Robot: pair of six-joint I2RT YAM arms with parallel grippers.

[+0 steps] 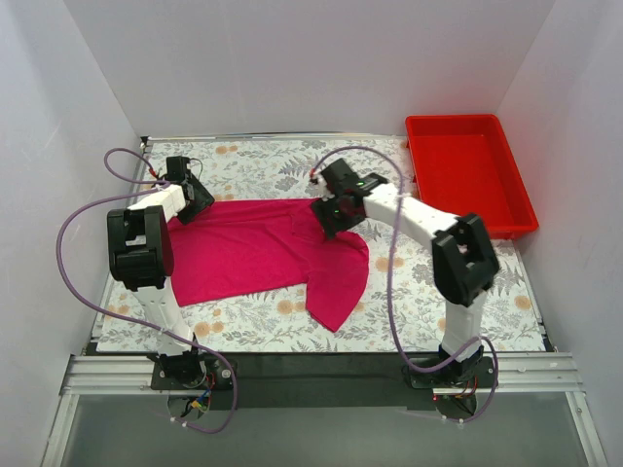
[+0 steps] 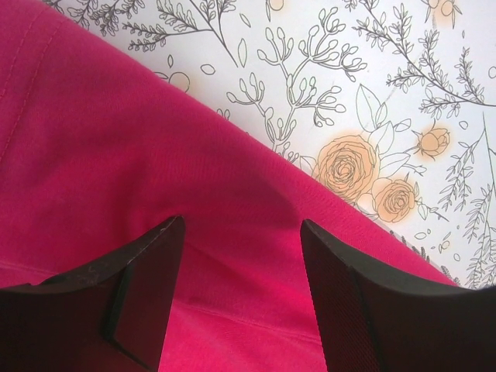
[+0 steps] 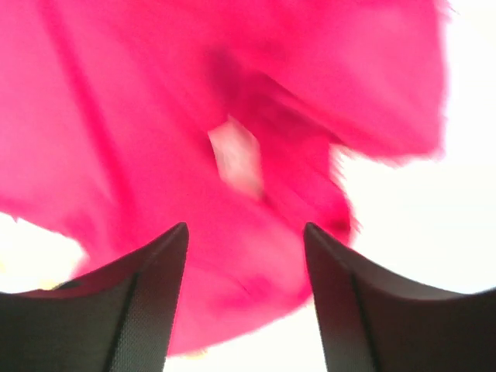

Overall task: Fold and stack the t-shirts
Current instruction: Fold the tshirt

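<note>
One magenta-pink t-shirt (image 1: pixel 253 248) lies spread on the floral tablecloth, with its right part folded down into a flap toward the front. My left gripper (image 1: pixel 190 199) is low over the shirt's far left corner. In the left wrist view the left gripper (image 2: pixel 240 225) is open, and flat pink fabric (image 2: pixel 116 155) lies below and between the fingers, near the shirt's edge. My right gripper (image 1: pixel 326 219) is at the shirt's far right part. The right wrist view is blurred: the right gripper (image 3: pixel 246 229) is open above bunched pink fabric (image 3: pixel 155 116).
A rigid red bin (image 1: pixel 467 165) stands at the back right, apart from the shirt. The floral tablecloth (image 1: pixel 438 292) shows bare to the right of and in front of the shirt. White walls close in the left, back and right sides.
</note>
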